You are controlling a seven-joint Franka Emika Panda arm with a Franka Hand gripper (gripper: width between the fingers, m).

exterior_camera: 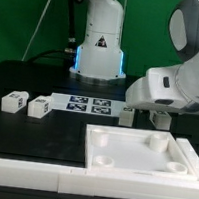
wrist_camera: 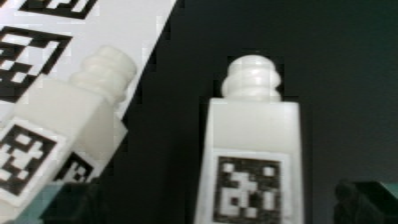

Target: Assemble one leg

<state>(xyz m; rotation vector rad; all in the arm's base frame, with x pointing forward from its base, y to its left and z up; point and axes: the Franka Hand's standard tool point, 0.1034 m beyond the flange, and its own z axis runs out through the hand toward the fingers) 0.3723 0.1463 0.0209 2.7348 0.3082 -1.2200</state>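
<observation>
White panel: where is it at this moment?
The white panel lies flat at the exterior view's lower right, nearer the camera than the marker board.

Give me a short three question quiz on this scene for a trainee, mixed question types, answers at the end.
1. True or false: a leg is screwed into the white panel.
2. In the exterior view, the two legs far from the arm lie where relative to the marker board? A: to its left in that view. B: to its right. C: on it.
3. How many legs show in the wrist view?
Key: 1 false, the white panel's visible holes hold no leg; 2 A; 3 two.
</observation>
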